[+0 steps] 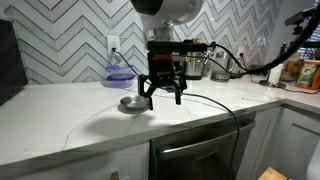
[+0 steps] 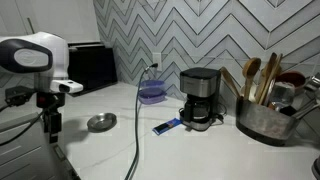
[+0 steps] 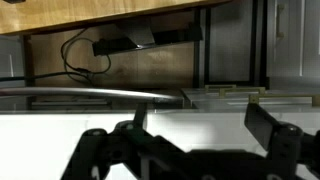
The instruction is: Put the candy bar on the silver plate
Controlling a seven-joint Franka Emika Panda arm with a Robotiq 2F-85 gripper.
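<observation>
- Counter (image 1: 60, 118): carries everything. Nothing here has been picked up yet.
- Arm (image 2: 35, 55): hangs over the counter's front edge, wrist pointing down.
- Coffee maker (image 2: 200, 97): well apart from the fingers, on the far side of the plate. Only a landmark for the bar.
- Bowl (image 2: 152, 93): at the wall, behind the plate as seen from the fingers. Not part of the job.
- Fingers (image 3: 265, 122): spread wide with nothing between them, clear in the wrist view. They sit low over the counter and seem not to touch it.
- Plate (image 1: 132, 103): just beside the fingers, flat on the counter and empty.
- Bar (image 2: 166, 126): flat on the counter at the coffee maker's foot. It's beyond the plate from the fingers, well apart from them and not on the plate.
- Progress, my read: basically zero. Grasp, carry and drop are all still to do. Fingers are at the plate, not the bar, so the first move is a reach past the plate.
</observation>
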